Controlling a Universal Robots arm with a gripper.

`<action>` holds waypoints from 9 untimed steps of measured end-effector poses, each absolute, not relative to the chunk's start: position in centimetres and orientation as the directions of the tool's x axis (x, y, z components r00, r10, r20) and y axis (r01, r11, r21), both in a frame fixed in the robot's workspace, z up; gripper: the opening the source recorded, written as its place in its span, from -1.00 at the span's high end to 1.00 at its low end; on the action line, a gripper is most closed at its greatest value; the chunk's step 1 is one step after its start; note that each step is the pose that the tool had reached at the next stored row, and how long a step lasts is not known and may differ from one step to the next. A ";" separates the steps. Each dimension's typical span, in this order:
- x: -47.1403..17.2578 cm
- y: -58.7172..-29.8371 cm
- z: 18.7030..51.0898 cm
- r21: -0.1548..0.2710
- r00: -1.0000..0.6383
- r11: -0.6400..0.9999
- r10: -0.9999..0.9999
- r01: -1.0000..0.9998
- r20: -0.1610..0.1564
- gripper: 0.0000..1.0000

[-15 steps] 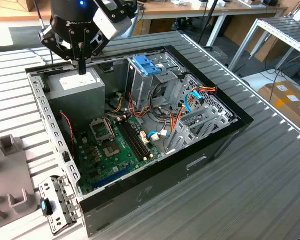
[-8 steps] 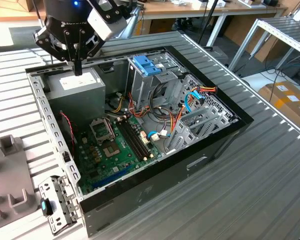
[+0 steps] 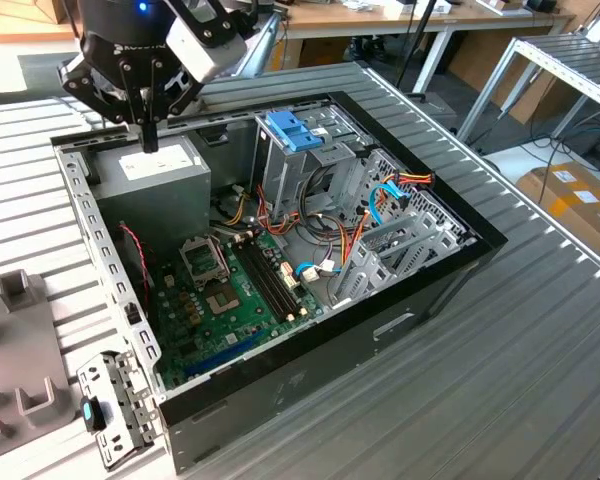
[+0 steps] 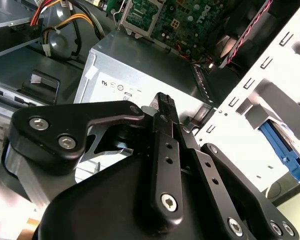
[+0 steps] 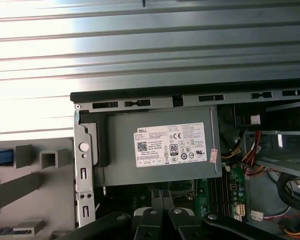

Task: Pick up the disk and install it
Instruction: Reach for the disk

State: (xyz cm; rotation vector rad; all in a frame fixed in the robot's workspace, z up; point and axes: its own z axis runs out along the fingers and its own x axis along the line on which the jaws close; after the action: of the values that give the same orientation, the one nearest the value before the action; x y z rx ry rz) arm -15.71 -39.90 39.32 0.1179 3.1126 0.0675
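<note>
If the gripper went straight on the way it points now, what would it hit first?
Most likely the grey power-supply box. The gripper, jaws together, points down at its labelled top inside the computer case. Depth is hard to judge, but nothing appears between them.

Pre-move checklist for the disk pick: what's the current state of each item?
1. Pincer empty: ok, it is shut with nothing in it.
2. Pincer at the disk: not ok, it hangs over the power-supply box.
3. Disk located: cannot tell; a blue strip beside the grey fixture in the first wrist view may be its carrier.
4. Case open: ok, the interior is exposed.
5. Drive cage free: cannot tell; the blue latch sits on top of it.
6. Cables clear of the cage: not ok, loose bundles lie right beside it.
</note>
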 end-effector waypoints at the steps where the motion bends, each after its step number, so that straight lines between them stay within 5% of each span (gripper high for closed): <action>1: -15.8 -39.9 39.3 0.044 -0.997 0.996 0.076 0.075 -0.024 0.79; 9: -17.2 -39.9 39.3 0.044 -0.997 0.996 0.076 0.075 -0.024 0.79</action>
State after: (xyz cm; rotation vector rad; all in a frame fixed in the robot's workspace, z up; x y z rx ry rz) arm -17.17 -39.89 39.30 0.1181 3.1125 0.0677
